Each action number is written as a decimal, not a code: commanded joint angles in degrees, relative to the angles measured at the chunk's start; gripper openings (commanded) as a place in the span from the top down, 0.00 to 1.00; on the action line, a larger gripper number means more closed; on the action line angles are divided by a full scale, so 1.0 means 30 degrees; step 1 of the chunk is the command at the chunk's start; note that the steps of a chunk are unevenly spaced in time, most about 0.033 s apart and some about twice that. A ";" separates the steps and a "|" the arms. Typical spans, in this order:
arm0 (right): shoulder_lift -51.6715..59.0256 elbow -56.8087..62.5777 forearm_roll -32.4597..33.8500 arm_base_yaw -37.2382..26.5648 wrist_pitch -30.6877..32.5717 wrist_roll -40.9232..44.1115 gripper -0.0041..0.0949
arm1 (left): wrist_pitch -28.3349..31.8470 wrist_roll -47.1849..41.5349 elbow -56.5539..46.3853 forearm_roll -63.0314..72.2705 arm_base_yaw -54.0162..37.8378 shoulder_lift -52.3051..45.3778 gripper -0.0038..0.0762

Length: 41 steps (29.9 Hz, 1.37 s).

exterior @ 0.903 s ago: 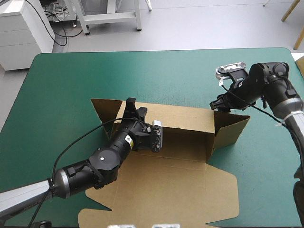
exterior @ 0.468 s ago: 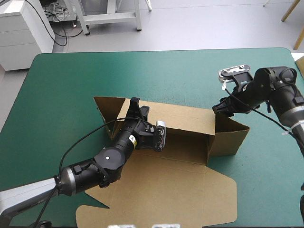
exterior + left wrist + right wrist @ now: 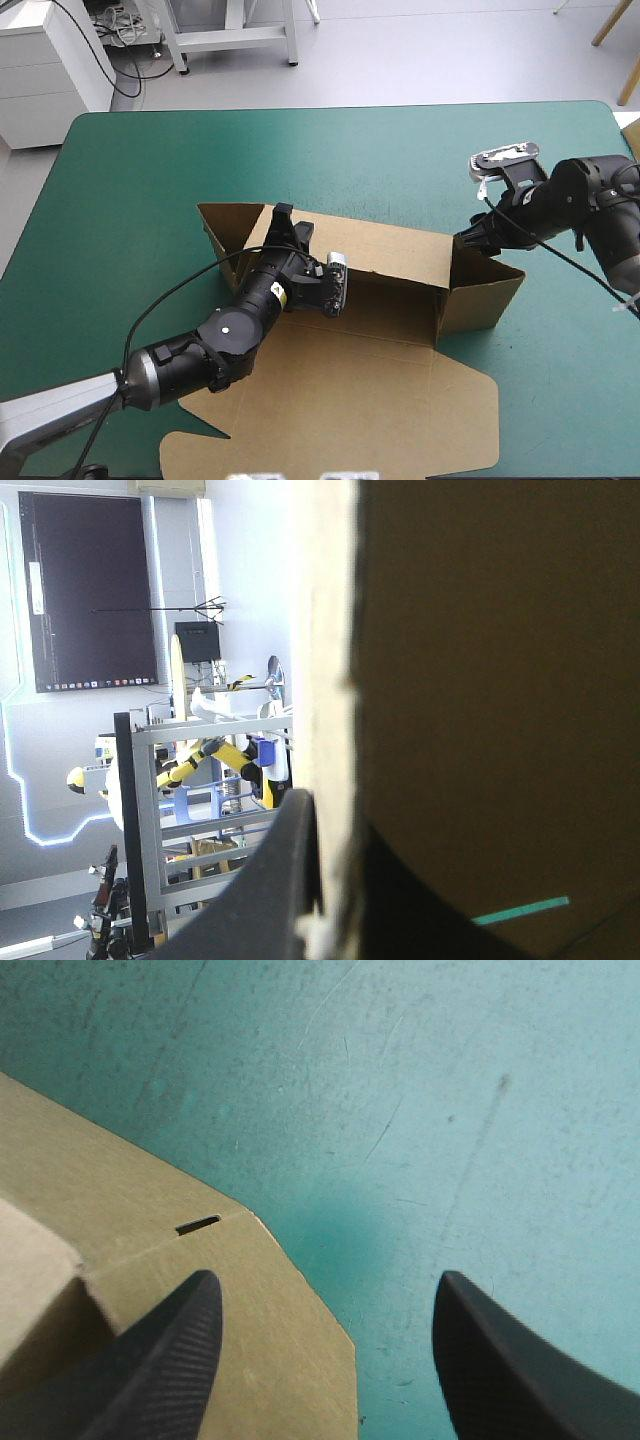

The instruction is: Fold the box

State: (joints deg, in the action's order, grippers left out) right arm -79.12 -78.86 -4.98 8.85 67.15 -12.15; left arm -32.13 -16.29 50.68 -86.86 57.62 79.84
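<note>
**Inspector:** Position of the brown cut-board box?

**Assistant:** Middle of the table with the teal-green cover, toward its near edge. The long rear wall is upright and the right end wall is raised. The broad panel lies flat on the near side.

**Inspector:** Left gripper?

**Assistant:** Pinching the rear wall's top edge near its left end. In its wrist view one black finger sits on each side of the board, all but closed.

**Inspector:** Right gripper?

**Assistant:** Fingers partly open, at the far corner of the right end wall. One finger is over a board flap with a small slot, the other over bare cover. Contact with the board cannot be determined.
</note>
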 commanded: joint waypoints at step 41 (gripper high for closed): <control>0.9618 0.5518 -0.0981 -0.0067 -0.0048 0.0948 0.43 | -0.0192 -0.0714 0.0245 -0.0998 -0.0024 -0.0162 0.96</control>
State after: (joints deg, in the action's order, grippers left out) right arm -52.14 -60.95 -7.35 8.85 68.80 -9.60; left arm -31.83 -17.65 50.68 -89.54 57.42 80.39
